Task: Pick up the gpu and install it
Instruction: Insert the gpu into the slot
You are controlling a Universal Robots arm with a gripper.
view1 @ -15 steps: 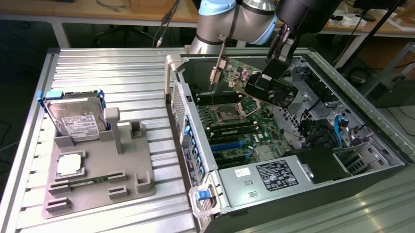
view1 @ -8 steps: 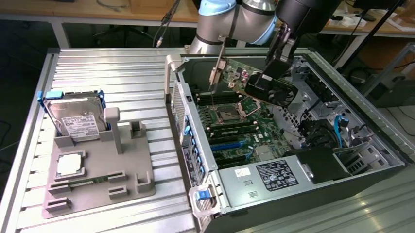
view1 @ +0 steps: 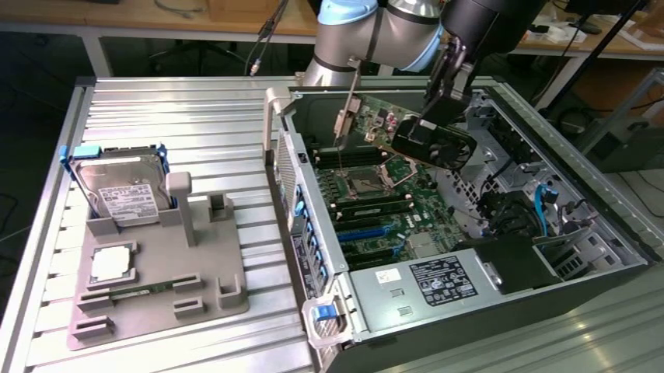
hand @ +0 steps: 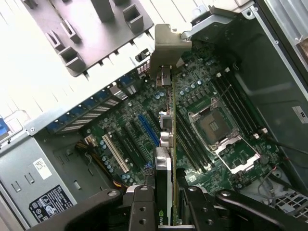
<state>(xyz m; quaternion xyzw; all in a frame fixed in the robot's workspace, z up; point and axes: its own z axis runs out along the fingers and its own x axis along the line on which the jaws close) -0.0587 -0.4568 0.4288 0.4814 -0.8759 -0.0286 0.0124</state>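
Note:
The gpu (view1: 410, 128) is a green card with a black cooler block and a silver end bracket. It hangs tilted above the open computer case (view1: 311, 202), above the motherboard (view1: 379, 210). My gripper (view1: 444, 105) is shut on its cooler end. In the wrist view the gpu (hand: 167, 139) shows edge-on between my fingers (hand: 142, 207), with its bracket (hand: 167, 45) pointing toward the case's slotted rear wall. It is apart from the board, over the expansion slots near the blue slot (hand: 148, 129) and beside the CPU socket (hand: 214, 127).
A grey fixture (view1: 166, 287) on the metal table holds a hard drive (view1: 120, 186), a processor (view1: 112, 264) and a memory stick (view1: 145, 289). In the case, the power supply (view1: 441, 280) sits at the near end, with drive bays and cables (view1: 518, 210) on the exterior view's right.

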